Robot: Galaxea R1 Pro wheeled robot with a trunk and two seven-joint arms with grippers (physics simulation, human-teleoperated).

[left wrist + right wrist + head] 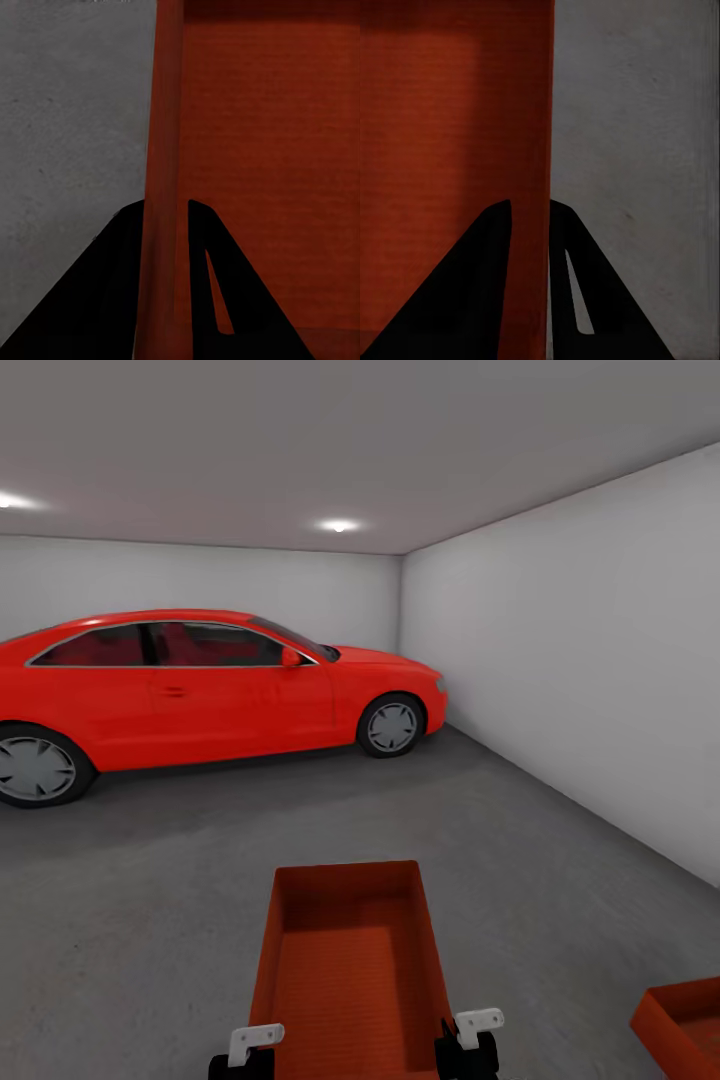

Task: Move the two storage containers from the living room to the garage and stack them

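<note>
Both grippers, left (243, 1060) and right (470, 1045), clench the orange-red open-top box's (350, 960) walls; keep it level, then lower squarely into its twin (690, 1025).

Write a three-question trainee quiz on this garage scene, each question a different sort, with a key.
1. True or false: the orange-red open-top storage container held in front of the robot has something inside it.
2. Which wall of that container does the left gripper straddle: A) its left side wall, B) its far end wall?
3. Fill in: the second orange-red container sits on the dark grey concrete floor to the robot's ____.

Key: 1 false, it is empty; 2 A, while the right gripper clamps the right wall; 3 right.
</note>
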